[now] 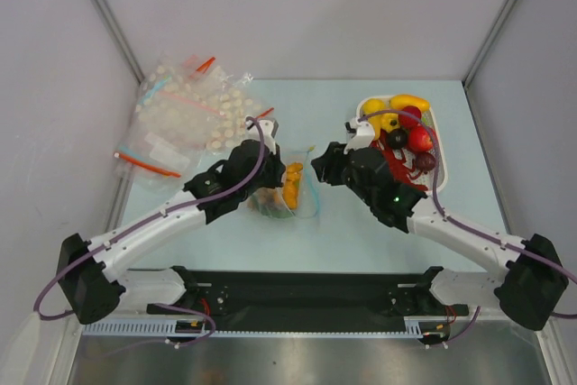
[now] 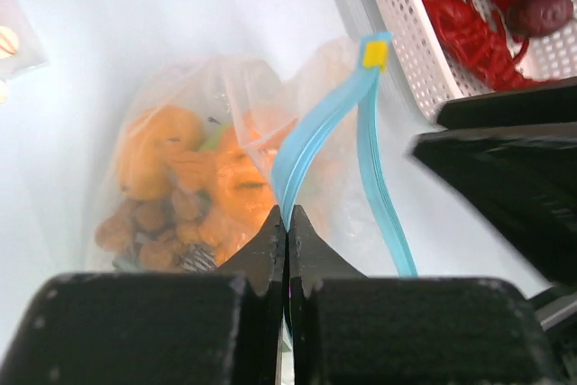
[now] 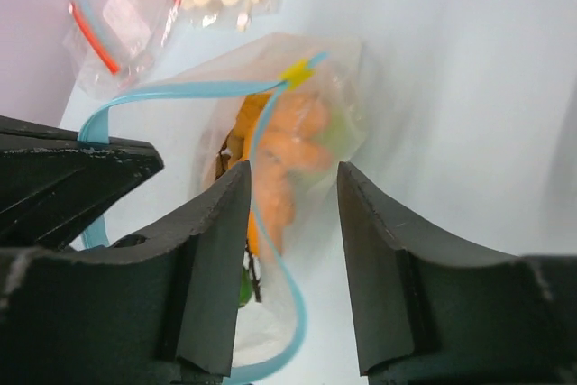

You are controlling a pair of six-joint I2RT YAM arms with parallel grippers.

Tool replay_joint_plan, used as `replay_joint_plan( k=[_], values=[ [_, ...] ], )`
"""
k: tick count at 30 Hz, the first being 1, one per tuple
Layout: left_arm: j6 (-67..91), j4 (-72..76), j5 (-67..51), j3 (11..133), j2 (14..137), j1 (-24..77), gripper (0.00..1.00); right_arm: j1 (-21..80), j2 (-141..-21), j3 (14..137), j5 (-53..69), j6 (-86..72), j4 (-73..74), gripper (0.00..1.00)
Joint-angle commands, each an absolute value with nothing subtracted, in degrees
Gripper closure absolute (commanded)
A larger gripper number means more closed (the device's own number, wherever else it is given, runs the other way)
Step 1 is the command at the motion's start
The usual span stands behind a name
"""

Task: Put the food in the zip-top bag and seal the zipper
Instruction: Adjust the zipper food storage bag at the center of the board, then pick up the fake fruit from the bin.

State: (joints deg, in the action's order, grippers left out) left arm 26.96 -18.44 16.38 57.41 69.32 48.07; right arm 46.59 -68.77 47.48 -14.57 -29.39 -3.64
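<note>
The zip-top bag (image 1: 287, 194) lies in the middle of the counter (image 1: 343, 241), orange food (image 2: 225, 178) inside. The left pincer (image 2: 287, 232) is pressed together on the zipper (image 2: 315, 132); the right pincer (image 3: 293, 178) stands spread (holding nothing). Held from one side only, the floppy mouth may sag shut or slide.

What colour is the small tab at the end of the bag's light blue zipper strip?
Yellow; the tab shows best in the left wrist view.
</note>
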Motion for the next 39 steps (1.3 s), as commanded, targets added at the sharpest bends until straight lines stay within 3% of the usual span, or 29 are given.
replay_joint_plan(
  k=[1, 10, 18, 20, 21, 23, 39],
  values=[
    [29.18, -16.17, 19.16, 56.34, 65.93, 47.37, 1.00, 44.04, -64.17, 50.36, -16.70, -26.72, -0.98, 0.51],
    [30.32, -14.51, 22.59, 53.27, 61.18, 47.29, 1.00, 27.35, -58.01, 50.28, -15.91, -25.40, 6.24, 0.50],
    [31.20, -12.04, 25.14, 50.63, 58.19, 47.29, 1.00, 18.55, -63.54, 48.43, -13.80, -28.74, 1.68, 0.50],
    [31.55, -11.87, 25.40, 50.10, 58.10, 47.29, 1.00, 17.93, -65.82, 47.64, -15.19, -29.88, 0.62, 0.38],
    [31.47, -11.34, 25.31, 49.92, 58.01, 47.29, 1.00, 17.93, -66.53, 47.29, -15.99, -30.32, -2.17, 0.23],
    [31.46, -10.90, 24.52, 49.66, 58.09, 47.29, 1.00, 17.67, -69.59, 48.85, -17.48, -29.37, -3.16, 0.16],
    [30.76, -10.11, 23.21, 49.04, 57.13, 47.29, 1.00, 16.35, -93.50, 70.04, -41.91, -22.41, 3.07, 0.11]
  ],
)
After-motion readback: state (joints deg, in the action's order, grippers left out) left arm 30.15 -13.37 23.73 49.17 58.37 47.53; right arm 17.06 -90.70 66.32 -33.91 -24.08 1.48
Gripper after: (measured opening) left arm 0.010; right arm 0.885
